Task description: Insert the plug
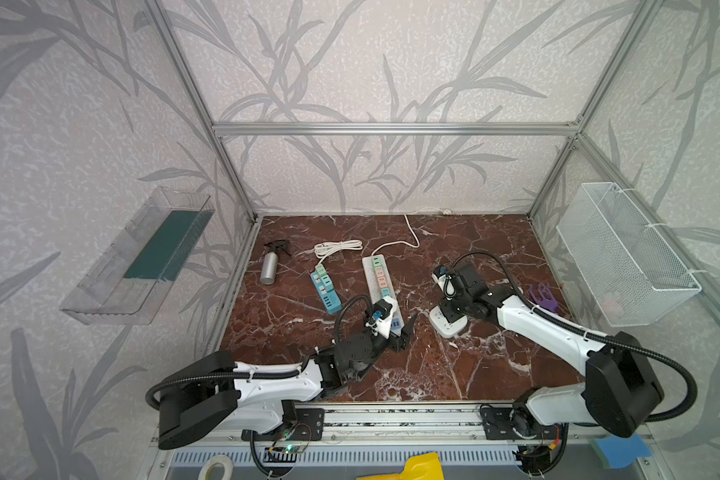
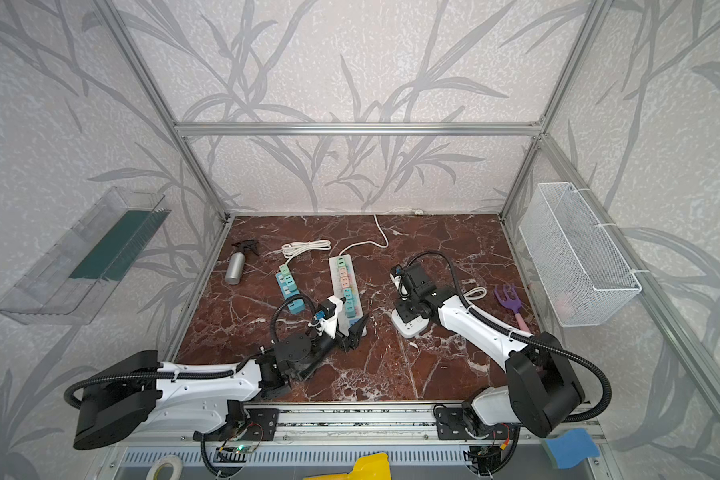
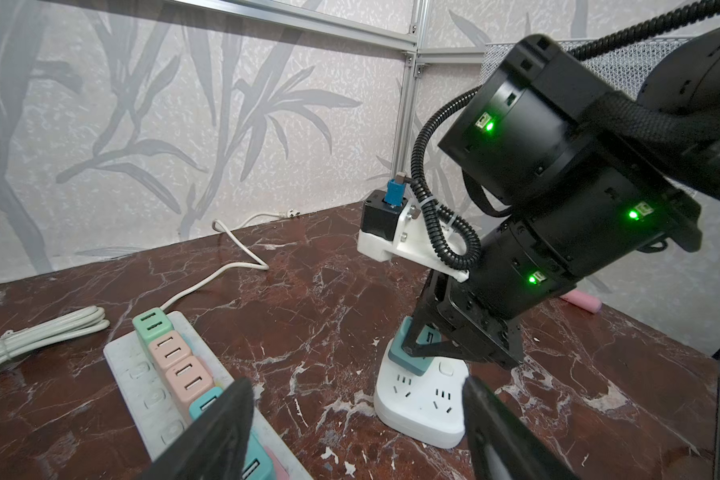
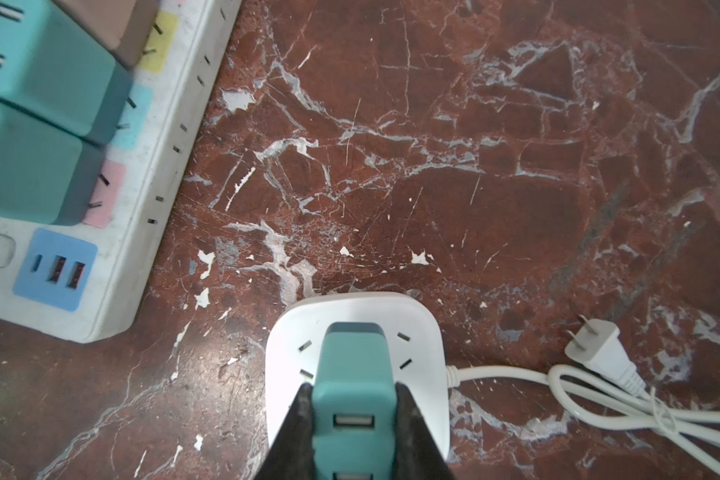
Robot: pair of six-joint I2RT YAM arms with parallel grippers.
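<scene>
1. Two power strips lie left of centre in both top views: a blue strip (image 1: 325, 291) beside a spray bottle (image 1: 270, 268), then a long white strip (image 1: 368, 274) carrying pastel adapters (image 1: 379, 276).
2. The left gripper (image 3: 356, 386) hangs just beside the near end of the long white strip, jaws wide apart, holding nothing.
3. Right of centre, a white socket block (image 1: 445, 328) lies on the marble table (image 1: 474, 365).
4. The teal plug (image 4: 352, 374) stands on top of this block, touching it; how deep its pins sit, I cannot tell.
5. The right gripper (image 4: 354, 397) is closed on the plug, one finger on each side.
6. At far right lies a purple fork (image 1: 541, 296).
</scene>
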